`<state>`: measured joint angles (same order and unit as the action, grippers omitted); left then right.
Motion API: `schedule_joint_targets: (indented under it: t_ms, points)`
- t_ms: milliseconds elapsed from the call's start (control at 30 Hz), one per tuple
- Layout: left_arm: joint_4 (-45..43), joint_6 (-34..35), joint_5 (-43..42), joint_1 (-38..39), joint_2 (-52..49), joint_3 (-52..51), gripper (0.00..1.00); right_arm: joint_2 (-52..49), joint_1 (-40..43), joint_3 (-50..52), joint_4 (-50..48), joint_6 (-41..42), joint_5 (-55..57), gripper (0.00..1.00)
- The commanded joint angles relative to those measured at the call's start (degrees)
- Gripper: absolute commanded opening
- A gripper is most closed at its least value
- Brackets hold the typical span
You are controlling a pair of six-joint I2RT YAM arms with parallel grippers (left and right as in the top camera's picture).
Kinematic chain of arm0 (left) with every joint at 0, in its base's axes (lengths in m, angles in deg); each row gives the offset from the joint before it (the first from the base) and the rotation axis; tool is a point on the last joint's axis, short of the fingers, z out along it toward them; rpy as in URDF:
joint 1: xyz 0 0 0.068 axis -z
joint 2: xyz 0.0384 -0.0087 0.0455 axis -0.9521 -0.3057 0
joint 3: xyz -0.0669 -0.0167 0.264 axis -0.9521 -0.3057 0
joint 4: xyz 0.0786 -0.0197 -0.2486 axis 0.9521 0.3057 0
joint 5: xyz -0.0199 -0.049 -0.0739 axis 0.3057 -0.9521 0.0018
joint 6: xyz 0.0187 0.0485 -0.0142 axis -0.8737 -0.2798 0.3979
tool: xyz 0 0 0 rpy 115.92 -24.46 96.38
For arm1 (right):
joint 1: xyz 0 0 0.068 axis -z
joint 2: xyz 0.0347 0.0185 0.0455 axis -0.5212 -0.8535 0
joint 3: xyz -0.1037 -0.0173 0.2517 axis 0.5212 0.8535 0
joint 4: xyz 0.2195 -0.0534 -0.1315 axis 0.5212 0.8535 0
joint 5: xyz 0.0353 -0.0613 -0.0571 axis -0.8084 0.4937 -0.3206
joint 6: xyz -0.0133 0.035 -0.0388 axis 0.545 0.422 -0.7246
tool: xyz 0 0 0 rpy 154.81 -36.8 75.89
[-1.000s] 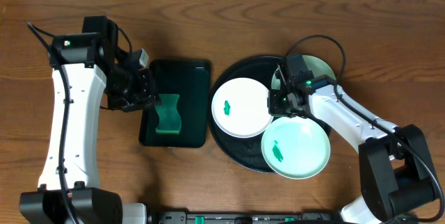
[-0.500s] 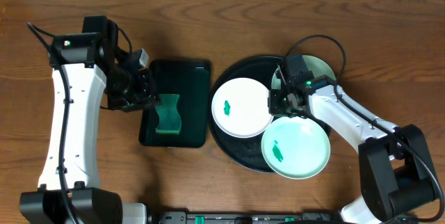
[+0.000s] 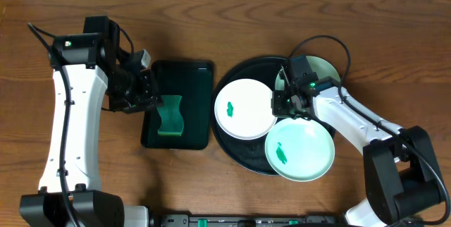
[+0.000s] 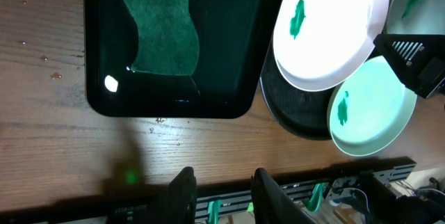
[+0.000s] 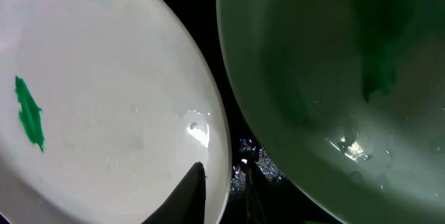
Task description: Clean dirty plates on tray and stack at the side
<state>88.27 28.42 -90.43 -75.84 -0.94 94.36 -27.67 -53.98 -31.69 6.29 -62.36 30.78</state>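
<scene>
The round black tray [image 3: 232, 142] holds a white plate [image 3: 244, 108] with a green smear and a mint plate [image 3: 299, 149] that overlaps the tray's front rim. A second mint plate [image 3: 323, 66] is half hidden behind my right arm. My right gripper [image 3: 279, 103] is closing on the white plate's right rim. In the right wrist view one of its fingers [image 5: 195, 196] lies on the white plate [image 5: 104, 99], the other is just outside the edge, and the mint plate [image 5: 313, 78] is close beside. My left gripper [image 4: 224, 196] is open and holds nothing.
A smaller rectangular black tray [image 3: 176, 103] left of the round one holds a green sponge [image 3: 169, 114]. My left gripper [image 3: 149, 99] hovers at that tray's left edge. The table's front edge, with a black rail [image 4: 306, 189], lies below the trays.
</scene>
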Motion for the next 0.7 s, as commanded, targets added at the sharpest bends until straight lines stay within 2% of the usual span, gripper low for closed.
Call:
schedule_joint_targets:
  t_ms: [0, 467, 667]
  points:
    - [0.2, 0.0, -0.3, 0.1, -0.1, -0.4, 0.28, -0.3, -0.8, 0.7, -0.1, 0.7, 0.5, 0.17]
    - [0.2, 0.0, -0.3, 0.1, -0.1, -0.4, 0.28, -0.3, -0.8, 1.8, -1.6, 1.8, 2.2, 0.16]
    - [0.2, 0.0, -0.3, 0.1, -0.1, -0.4, 0.28, -0.3, -0.8, 2.6, -2.9, 2.1, 1.7, 0.10]
